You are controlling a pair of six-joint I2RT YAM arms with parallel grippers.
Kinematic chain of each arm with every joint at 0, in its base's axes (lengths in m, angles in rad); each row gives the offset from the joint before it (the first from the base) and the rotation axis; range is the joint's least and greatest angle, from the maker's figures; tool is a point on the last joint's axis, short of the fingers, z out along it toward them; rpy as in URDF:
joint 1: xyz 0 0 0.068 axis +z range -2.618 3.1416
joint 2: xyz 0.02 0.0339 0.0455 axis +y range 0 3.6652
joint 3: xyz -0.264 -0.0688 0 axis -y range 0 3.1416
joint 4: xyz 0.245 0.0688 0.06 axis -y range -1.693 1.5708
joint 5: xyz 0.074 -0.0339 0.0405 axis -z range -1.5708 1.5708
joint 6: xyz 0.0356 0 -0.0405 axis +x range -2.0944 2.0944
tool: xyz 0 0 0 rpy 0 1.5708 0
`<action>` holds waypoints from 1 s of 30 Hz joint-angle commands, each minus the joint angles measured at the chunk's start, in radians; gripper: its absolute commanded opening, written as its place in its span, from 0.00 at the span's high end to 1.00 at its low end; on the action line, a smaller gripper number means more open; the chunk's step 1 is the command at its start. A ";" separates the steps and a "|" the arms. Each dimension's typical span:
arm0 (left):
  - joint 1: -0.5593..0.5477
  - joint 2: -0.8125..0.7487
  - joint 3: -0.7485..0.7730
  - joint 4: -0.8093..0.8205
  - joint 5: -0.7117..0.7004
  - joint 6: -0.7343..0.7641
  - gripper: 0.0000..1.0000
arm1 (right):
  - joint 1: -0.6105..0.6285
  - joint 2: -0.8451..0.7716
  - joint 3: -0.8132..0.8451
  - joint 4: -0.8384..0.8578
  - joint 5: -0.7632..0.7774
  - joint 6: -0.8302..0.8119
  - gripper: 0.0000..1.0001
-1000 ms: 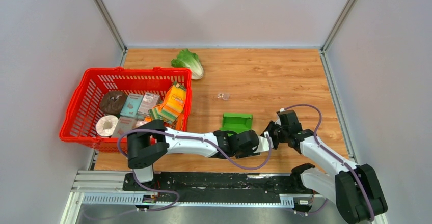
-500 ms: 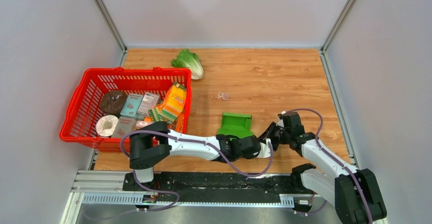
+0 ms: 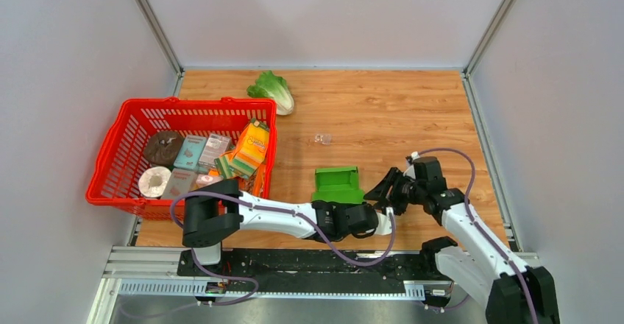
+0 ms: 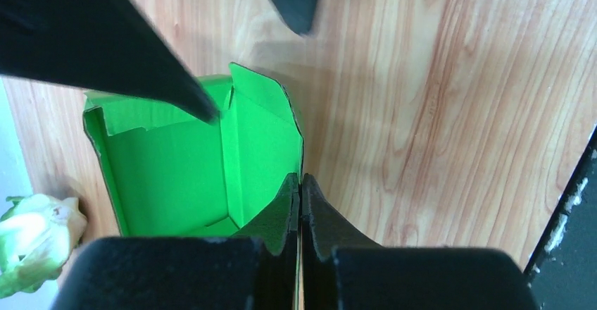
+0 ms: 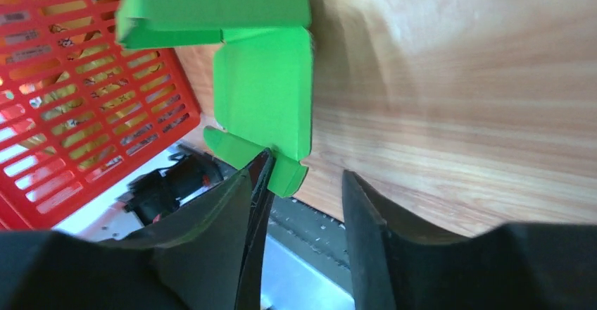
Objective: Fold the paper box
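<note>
My left pincer: jaws pressed together on the side wall of the box, which sits just ahead on the table, open side facing me. Right pincer: jaws apart, raised clear above the box, neither jaw touching card.

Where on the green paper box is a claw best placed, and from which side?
On the paper box, the free edge of its upright side wall, from the near side: thin card stands edge-on there, as the left claw pinching it shows.

bright, even light, soft shadows; top view sharp; wrist views blurred up close, glare on the table.
</note>
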 commanded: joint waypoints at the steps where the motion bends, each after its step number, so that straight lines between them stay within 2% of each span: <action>1: -0.002 -0.109 -0.014 0.014 -0.034 -0.118 1.00 | -0.006 -0.116 0.203 -0.271 0.211 -0.211 0.42; 2: -0.001 -0.118 -0.007 0.011 -0.038 -0.138 1.00 | -0.005 -0.154 0.230 -0.306 0.303 -0.231 0.34; 4: 0.006 -0.136 0.013 -0.020 -0.043 -0.199 1.00 | -0.005 -0.182 0.276 -0.374 0.403 -0.288 0.27; 5: 0.010 -0.138 0.054 -0.043 -0.055 -0.228 1.00 | -0.021 -0.194 0.299 -0.388 0.449 -0.279 0.16; 8: 0.056 -0.132 0.177 -0.180 -0.051 -0.387 1.00 | -0.032 -0.183 0.326 -0.374 0.460 -0.276 0.16; 9: 0.093 -0.123 0.208 -0.258 -0.054 -0.496 1.00 | -0.035 -0.162 0.337 -0.382 0.462 -0.276 0.15; 11: 0.136 -0.113 0.291 -0.366 -0.035 -0.614 1.00 | -0.031 -0.140 0.357 -0.397 0.454 -0.291 0.15; 12: 0.157 -0.107 0.314 -0.398 -0.020 -0.729 1.00 | -0.031 -0.128 0.359 -0.403 0.451 -0.296 0.15; 14: 0.226 -0.106 0.357 -0.441 0.055 -0.828 1.00 | -0.031 -0.122 0.350 -0.390 0.402 -0.313 0.14; 16: 0.289 -0.121 0.354 -0.433 0.132 -0.960 1.00 | -0.029 -0.119 0.339 -0.385 0.350 -0.317 0.13; 23: 0.461 -0.129 0.233 -0.205 0.362 -1.335 1.00 | 0.041 -0.078 0.273 -0.330 0.309 -0.319 0.12; 25: 0.483 -0.135 0.164 -0.128 0.417 -1.379 0.98 | 0.070 -0.064 0.253 -0.298 0.309 -0.304 0.12; 26: 0.489 -0.136 0.148 -0.062 0.434 -1.389 0.93 | 0.106 -0.055 0.245 -0.286 0.310 -0.298 0.12; 30: 0.492 -0.170 0.110 -0.020 0.416 -1.390 0.82 | 0.192 -0.041 0.227 -0.233 0.341 -0.256 0.12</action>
